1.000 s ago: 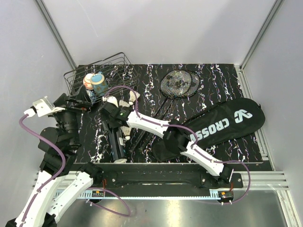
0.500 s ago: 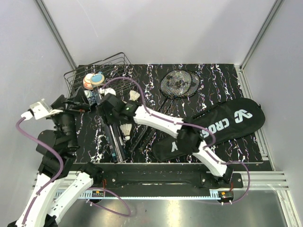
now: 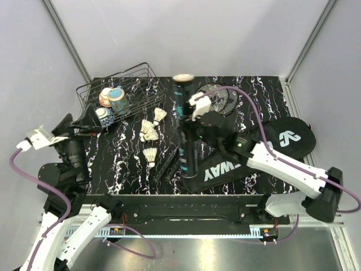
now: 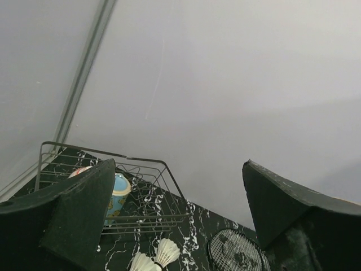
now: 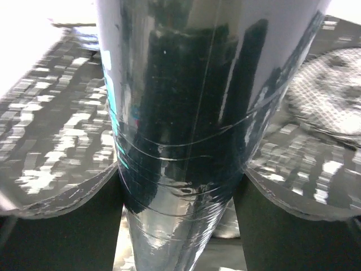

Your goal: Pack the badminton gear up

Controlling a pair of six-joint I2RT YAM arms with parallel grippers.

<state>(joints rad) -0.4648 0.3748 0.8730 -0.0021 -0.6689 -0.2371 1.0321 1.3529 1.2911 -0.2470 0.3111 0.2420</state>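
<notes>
My right gripper [image 3: 193, 119] is shut on the long black tube [image 3: 186, 130] and holds it upright over the table's middle; in the right wrist view the tube [image 5: 186, 113] fills the gap between my gripper's [image 5: 180, 186] jaws. Four white shuttlecocks [image 3: 150, 134] lie left of the tube. Two rackets lie with heads [image 3: 221, 99] at the back and handles [image 3: 168, 167] toward the front. The black CROSSWAY bag [image 3: 265, 149] lies at right, partly under my right arm. My left gripper [image 3: 93, 121] is open and empty, raised at the left; its view shows its jaws [image 4: 177, 169] wide apart.
A black wire basket [image 3: 132, 76] stands at the back left with patterned bowls [image 3: 113, 99] in it; it also shows in the left wrist view [image 4: 141, 186]. White walls and metal rails surround the table.
My right arm has taken the tube from lying at the left front, lifted it upright and swung it right toward the middle. My left arm has drawn back slightly.
</notes>
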